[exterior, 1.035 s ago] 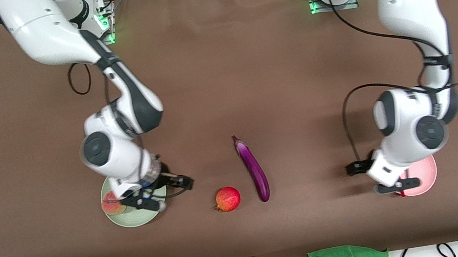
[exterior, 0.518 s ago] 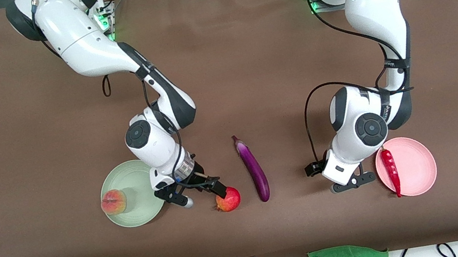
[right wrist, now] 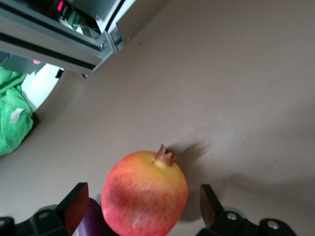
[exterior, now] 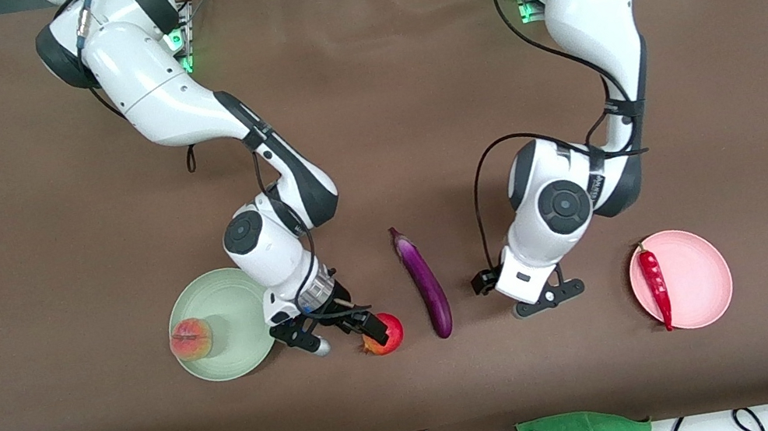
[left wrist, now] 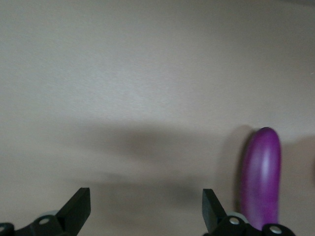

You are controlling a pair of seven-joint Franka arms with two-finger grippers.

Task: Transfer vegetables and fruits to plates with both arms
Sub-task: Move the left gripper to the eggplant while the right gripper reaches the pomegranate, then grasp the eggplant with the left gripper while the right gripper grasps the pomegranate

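table (exterior: 408,85): brown cloth over it, everything sits on that, both arms reaching out across it

green plate (exterior: 223,291): just beside the right claw, has the peach (exterior: 189,340) on its edge away from that claw. room left for one more round thing

pink plate (exterior: 694,271): well off from the left claw toward that arm's end of the table, chili (exterior: 655,282) lying along the edge closest to the claw

eggplant (exterior: 424,283): loose on the table between the two claws, its fat end just beside the left claw. looks glossy and slick, firm, kinda long, so I'd grab across the middle or it'll probably tip or slide out

pomegranate (right wrist: 145,194): on the table just ahead of and below the right claw's fingers, crown pointing sideways. hard and round, not fragile I'd guess, but could roll, so pinch across the widest part

right claw (exterior: 338,329): spread wide, above and just short of the pomegranate, nothing gripped yet

left claw (left wrist: 145,209): spread wide too, empty, low over bare table right next to the eggplant, not lined up over it yet
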